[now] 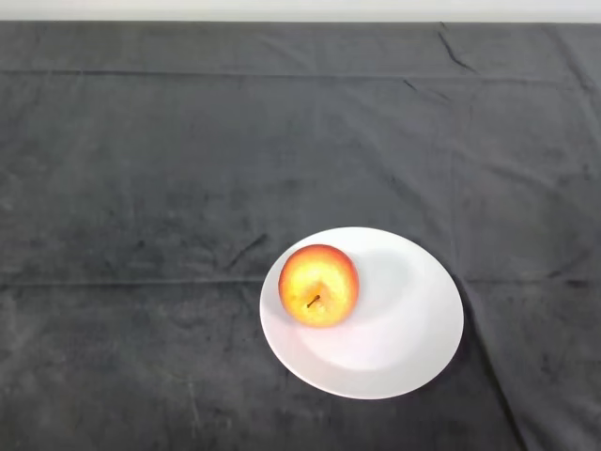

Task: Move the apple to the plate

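The apple (318, 285) is seen resting on the white plate (404, 357), on its left part, with the stem turned up toward the camera. The plate is set on the dark-clothed worktop (141, 188), right of centre and near the front edge. The task is judged as done, since no further move is called for.

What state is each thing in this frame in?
apple: whole, resting on the left part of the plate, stem facing the camera.
plate: white, flat on the cloth, holding only the apple.
cloth: dark, spread over the table, with some creases.
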